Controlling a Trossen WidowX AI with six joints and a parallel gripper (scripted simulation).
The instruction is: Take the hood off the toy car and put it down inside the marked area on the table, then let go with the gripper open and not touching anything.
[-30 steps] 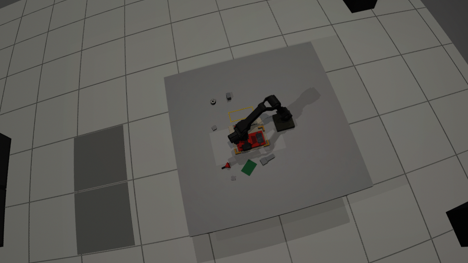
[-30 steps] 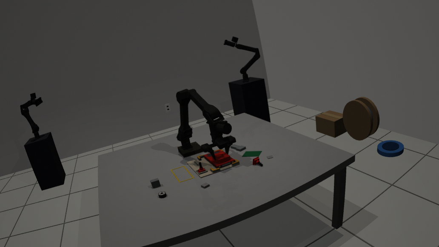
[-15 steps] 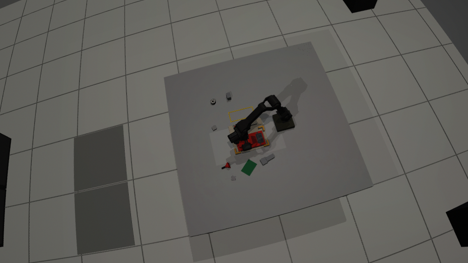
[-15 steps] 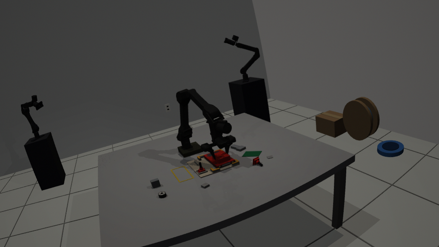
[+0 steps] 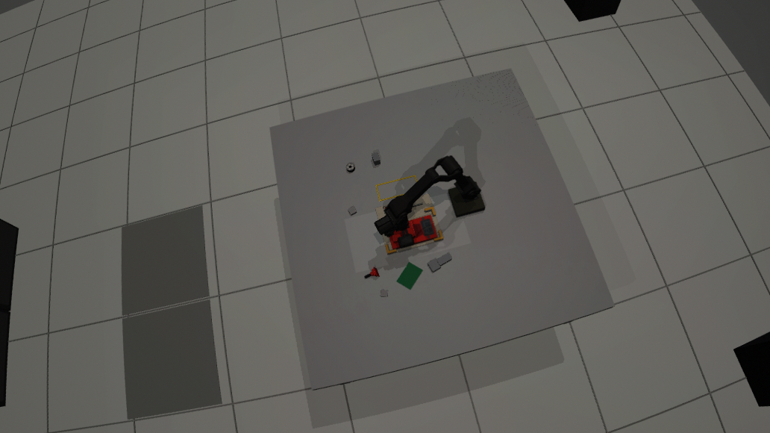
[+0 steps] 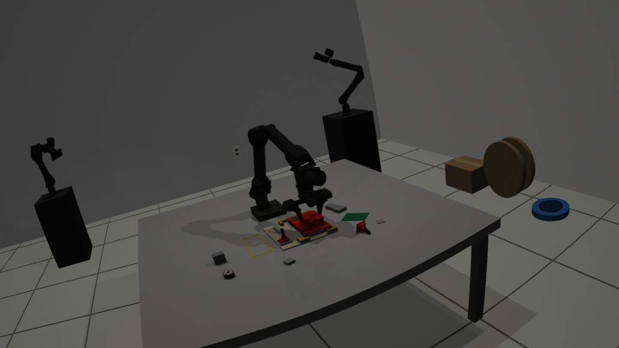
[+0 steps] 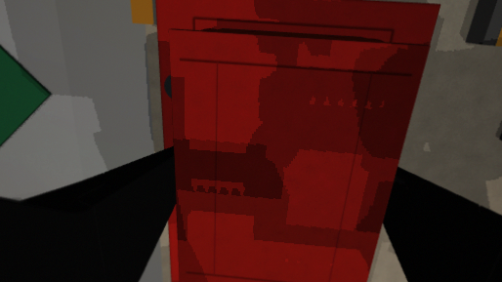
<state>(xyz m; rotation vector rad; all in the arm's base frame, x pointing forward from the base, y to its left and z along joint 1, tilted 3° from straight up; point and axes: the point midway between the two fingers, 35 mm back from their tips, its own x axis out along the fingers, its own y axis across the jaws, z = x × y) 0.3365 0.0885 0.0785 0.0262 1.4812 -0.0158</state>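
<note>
The red toy car [image 5: 423,228] [image 6: 314,227] sits on a beige fixture plate with orange corner stops, in the middle of the table. In the wrist view its red hood [image 7: 322,182] fills the picture, with the two black fingers pressed against its left and right sides. My gripper [image 5: 398,230] [image 6: 309,212] [image 7: 278,165] is down over the car and shut on the hood. The hood still sits on the car. The marked area, a yellow outlined rectangle [image 5: 377,192] [image 6: 246,247], lies on the table just beyond the fixture plate.
A green card [image 5: 409,275] [image 6: 355,216] [image 7: 15,100] and a small red tool [image 5: 373,272] [image 6: 361,227] lie near the car. Grey blocks [image 5: 439,262] [image 5: 375,157] [image 6: 219,257] and a washer [image 5: 350,166] [image 6: 228,273] are scattered around. The arm's base [image 5: 465,201] stands beside the plate.
</note>
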